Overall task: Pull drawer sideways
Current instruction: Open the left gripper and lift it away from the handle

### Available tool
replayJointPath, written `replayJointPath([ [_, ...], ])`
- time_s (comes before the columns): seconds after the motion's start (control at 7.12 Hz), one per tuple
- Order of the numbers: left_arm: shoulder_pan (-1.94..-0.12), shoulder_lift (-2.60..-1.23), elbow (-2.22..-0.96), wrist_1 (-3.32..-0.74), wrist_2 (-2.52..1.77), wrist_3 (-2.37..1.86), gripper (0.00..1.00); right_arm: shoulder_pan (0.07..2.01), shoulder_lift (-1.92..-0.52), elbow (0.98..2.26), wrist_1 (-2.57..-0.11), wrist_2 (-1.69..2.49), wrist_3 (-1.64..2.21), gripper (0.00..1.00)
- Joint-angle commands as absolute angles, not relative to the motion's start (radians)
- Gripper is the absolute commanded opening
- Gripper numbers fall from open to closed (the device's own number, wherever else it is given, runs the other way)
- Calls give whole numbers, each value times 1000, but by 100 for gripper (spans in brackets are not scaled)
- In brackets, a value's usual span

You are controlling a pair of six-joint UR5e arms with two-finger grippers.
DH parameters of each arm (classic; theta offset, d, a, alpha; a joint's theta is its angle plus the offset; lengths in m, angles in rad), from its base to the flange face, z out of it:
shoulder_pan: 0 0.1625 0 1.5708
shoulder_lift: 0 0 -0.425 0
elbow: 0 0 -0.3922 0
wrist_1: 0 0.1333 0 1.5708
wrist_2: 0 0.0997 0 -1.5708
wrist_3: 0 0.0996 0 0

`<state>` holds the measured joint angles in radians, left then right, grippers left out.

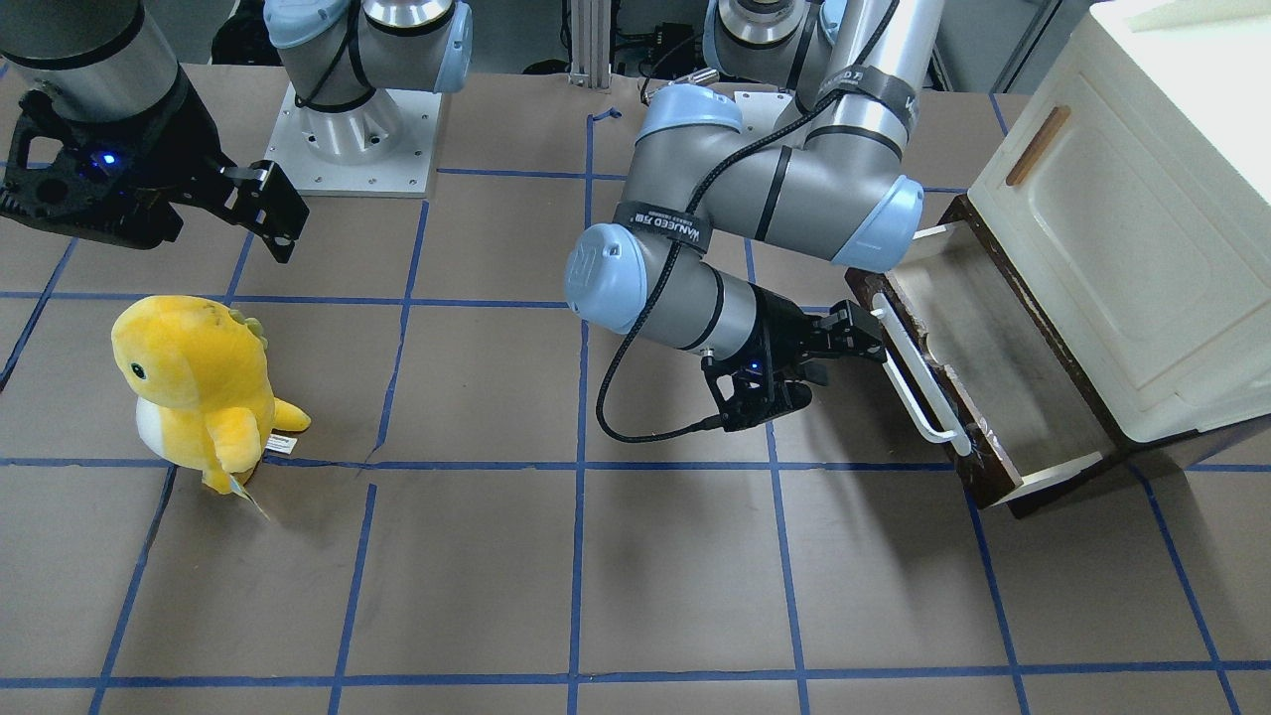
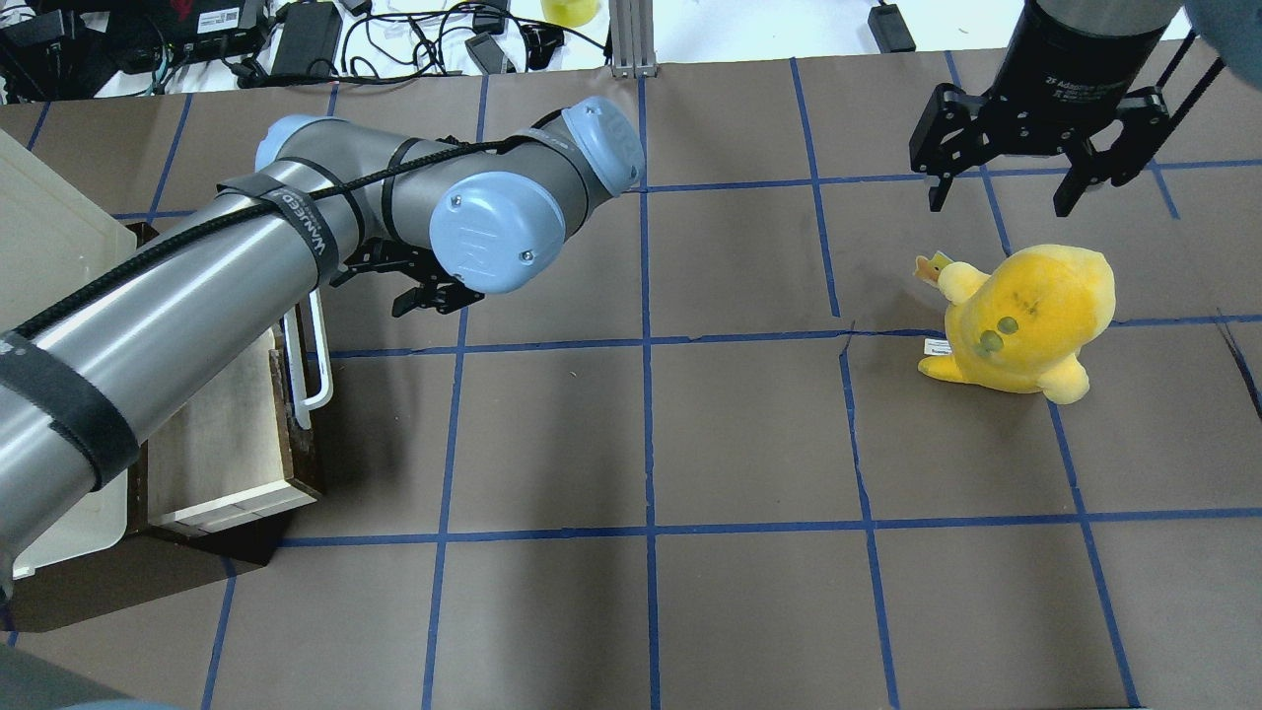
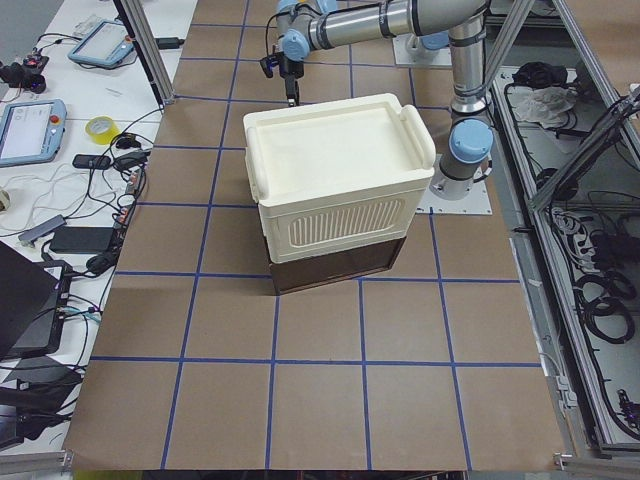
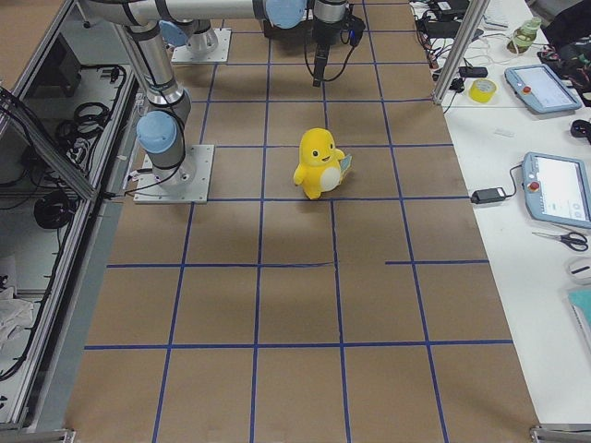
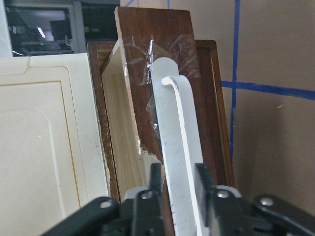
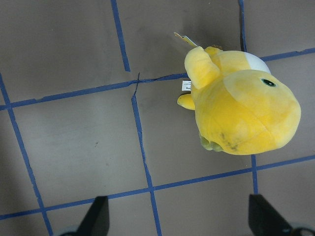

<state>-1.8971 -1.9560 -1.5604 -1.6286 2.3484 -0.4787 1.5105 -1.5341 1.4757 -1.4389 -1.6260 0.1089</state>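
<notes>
Left wrist-mounted camera, close up: the left claw [image 5: 178,169] is opening around the white handle [image 5: 179,123], a finger either side of the bar, at its end nearest the robot. That bar runs lengthwise away from the robot across the drawer [image 1: 993,348], which sits partly out of the cream cabinet [image 1: 1142,248] at the table's left end, so the pull should go crosswise to it, toward the table's middle. Right claw [image 2: 998,197] hangs open, well apart, by the plush toy [image 2: 1025,316].
</notes>
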Motion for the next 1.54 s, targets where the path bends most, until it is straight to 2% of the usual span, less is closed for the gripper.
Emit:
replayJointPath([
  [0.0, -1876, -1837, -1530, -1488, 2063, -242, 92, 1511, -1534, 1476, -1439, -1626, 109, 100],
  [0.42, -1710, -1637, -1513, -1488, 1722, 48, 91, 1511, -1534, 1476, -1439, -1626, 109, 100],
  [0.7, -1654, -1551, -1511, -1489, 1603, 112, 91, 1511, -1534, 1476, -1439, -1626, 109, 100],
  [1.4, -1644, -1526, -1522, -1491, 1598, 110, 92, 1511, -1534, 1476, -1439, -1626, 109, 100],
])
